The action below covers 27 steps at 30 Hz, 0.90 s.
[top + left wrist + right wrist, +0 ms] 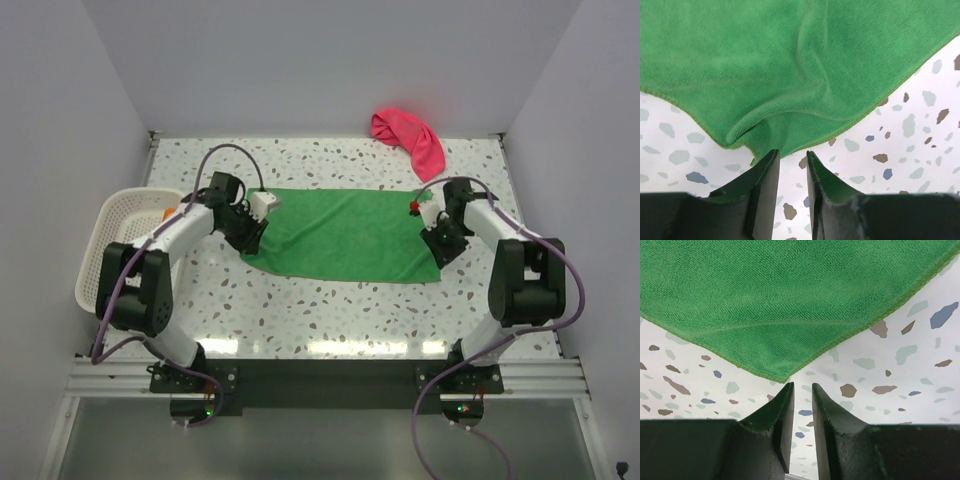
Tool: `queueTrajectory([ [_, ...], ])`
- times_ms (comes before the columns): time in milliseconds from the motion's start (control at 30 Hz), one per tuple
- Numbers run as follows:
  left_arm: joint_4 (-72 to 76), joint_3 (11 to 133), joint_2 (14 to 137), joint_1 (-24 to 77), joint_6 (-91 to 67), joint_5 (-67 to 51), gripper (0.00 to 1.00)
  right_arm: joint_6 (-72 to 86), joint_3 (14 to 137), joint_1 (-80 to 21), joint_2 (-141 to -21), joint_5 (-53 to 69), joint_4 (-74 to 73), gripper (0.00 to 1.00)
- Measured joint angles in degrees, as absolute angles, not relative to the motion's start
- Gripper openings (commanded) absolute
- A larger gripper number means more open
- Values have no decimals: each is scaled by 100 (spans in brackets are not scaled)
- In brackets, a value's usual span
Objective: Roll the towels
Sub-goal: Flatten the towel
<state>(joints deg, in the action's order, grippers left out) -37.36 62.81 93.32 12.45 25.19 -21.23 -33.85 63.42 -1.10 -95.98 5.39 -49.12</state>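
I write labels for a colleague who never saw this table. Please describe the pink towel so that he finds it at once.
Look at the speckled table and go to its far edge, right of the middle, near the back wall. There the pink-red towel lies crumpled in a heap. Unlike it, the green towel is spread flat in the middle of the table.

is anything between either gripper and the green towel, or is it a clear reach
Nothing visible does. The left gripper and the right gripper each sit right at a corner of the green towel, jaws slightly parted and empty, with the towel's edge right at their tips.
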Motion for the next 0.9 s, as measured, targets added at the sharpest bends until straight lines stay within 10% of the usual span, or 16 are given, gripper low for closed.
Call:
queueTrajectory([
  [900,-3135,5590,9655,932,2832,-1610,19,-3376,5876,-134,-9870,344,-4383,18],
])
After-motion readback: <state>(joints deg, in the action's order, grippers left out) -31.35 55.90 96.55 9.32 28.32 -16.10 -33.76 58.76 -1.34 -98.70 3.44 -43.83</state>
